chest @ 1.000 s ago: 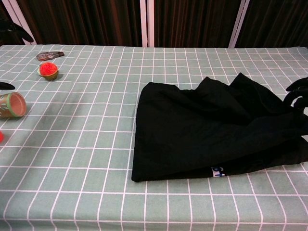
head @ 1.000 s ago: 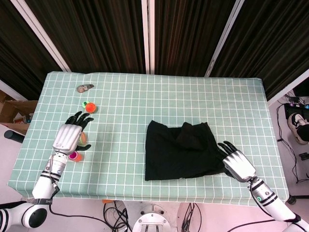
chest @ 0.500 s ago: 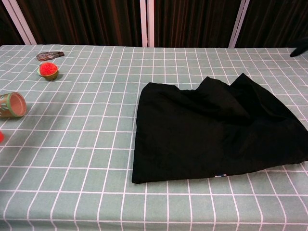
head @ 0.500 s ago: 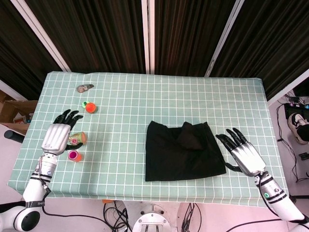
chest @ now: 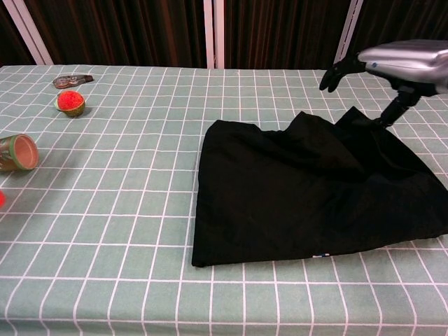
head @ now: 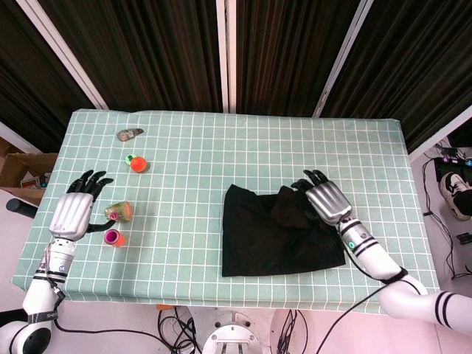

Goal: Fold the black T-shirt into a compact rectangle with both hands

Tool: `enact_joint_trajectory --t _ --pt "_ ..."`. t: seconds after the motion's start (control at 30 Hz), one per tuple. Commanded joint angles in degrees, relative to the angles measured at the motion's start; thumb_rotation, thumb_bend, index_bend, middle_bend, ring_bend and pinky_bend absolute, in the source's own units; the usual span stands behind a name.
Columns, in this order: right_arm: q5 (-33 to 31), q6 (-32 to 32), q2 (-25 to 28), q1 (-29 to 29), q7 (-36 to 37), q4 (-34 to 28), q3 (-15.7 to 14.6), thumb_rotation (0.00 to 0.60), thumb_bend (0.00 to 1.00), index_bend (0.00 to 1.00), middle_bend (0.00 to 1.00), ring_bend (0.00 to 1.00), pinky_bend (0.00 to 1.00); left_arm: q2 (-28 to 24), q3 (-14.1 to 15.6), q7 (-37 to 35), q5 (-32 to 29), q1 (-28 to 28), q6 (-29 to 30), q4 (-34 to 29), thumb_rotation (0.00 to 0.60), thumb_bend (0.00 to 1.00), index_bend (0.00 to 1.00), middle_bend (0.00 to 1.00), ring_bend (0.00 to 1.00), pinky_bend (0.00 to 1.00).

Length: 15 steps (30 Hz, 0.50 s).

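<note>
The black T-shirt point(head: 280, 234) lies folded into a rough rectangle right of the table's middle, with a rumpled flap at its far edge; in the chest view the T-shirt point(chest: 308, 189) fills the right half. My right hand point(head: 325, 200) hovers over the shirt's far right corner with its fingers spread and holds nothing. The chest view shows the right hand point(chest: 400, 63) raised above the cloth, its thumb pointing down toward it. My left hand point(head: 72, 212) is at the table's left edge, fingers apart and empty, far from the shirt; it is not in the chest view.
A green cup point(head: 119, 212) lies on its side just right of my left hand, with a small pink cup point(head: 113, 237) nearer the front. An orange-red ball point(head: 136, 164) and a grey object point(head: 130, 134) sit at the far left. A cardboard box point(head: 18, 173) stands beside the table.
My right hand has moved from the front right of the table up and left, over the shirt's far right corner. My left hand has drawn back leftward, away from the green cup.
</note>
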<state>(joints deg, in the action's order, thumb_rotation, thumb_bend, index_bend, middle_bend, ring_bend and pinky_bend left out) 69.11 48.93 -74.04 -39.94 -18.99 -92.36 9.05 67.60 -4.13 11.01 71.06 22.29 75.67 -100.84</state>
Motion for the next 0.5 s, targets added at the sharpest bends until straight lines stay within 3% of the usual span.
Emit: enact_joint_trajectory --t 0.03,0.37,0.5 --pt "-7.4 -4.7 -5.1 -5.0 -5.8 5.0 1.6 0.600 0.32 0.23 0.21 0.04 0.13 -0.1 -0.1 -1.1 -0.1 -0.5 -0.5 0.7 0.600 0.10 0.19 0.10 0.05 0.17" --pt "-22.0 -7.2 -5.6 -9.0 -14.1 5.7 -1.9 0.600 0.32 0.21 0.20 0.04 0.13 0.1 -0.6 -3.1 0.4 -1.4 -1.4 2.3 0.600 0.10 0.19 0.09 0.05 0.17" --pt "-24.1 -6.0 -6.2 -9.3 -14.2 6.2 -2.9 0.600 0.35 0.28 0.22 0.04 0.13 0.3 -0.8 -3.3 0.5 -1.5 -1.8 2.6 0.600 0.10 0.19 0.09 0.04 0.17"
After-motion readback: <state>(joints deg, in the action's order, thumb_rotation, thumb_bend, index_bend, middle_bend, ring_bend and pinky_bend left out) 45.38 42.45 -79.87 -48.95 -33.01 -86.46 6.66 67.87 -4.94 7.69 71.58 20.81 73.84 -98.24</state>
